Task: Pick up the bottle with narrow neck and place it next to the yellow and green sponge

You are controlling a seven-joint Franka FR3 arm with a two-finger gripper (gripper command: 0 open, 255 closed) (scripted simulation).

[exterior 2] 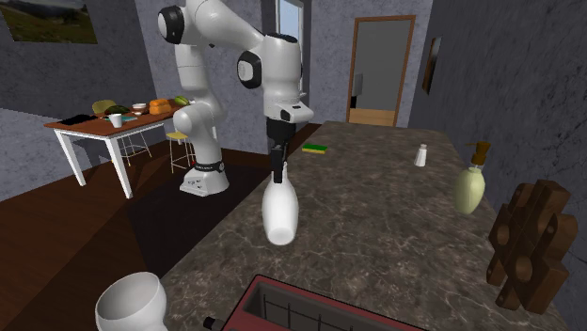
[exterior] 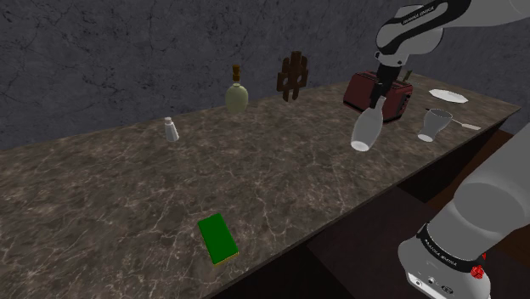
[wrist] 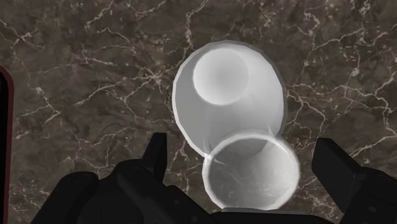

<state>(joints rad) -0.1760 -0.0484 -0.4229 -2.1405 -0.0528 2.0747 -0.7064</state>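
Over the toaster end of the bench (exterior: 280,174), the claw (exterior: 381,95) is open around the neck of the white bottle (exterior: 367,129). The bottle still stands on the stone top, its body upright and its base pointing toward 7 o'clock in the shoulder view. In the wrist view the bottle's open mouth sits between the two black fingers (wrist: 157,153), with the wide body bulging beyond it. The green sponge (exterior: 218,238) with its yellow edge lies well apart from the bottle, at about 8 o'clock from it in the shoulder view, near the bench's front edge. The pick is not yet done; the carry is not yet made.

The open fingers stand either side of a slim, smooth-looking neck while the bulk of the body stands upright. A brisk move after gripping could let the bottle pivot or slip through the fingers. The red toaster (exterior: 374,92) stands just behind the bottle at 12 o'clock, and a stemmed glass (exterior: 435,124) stands at 3 o'clock, so a low start could clip either. Set down while tilted, the bottle could topple onto the sponge or roll off the near edge.
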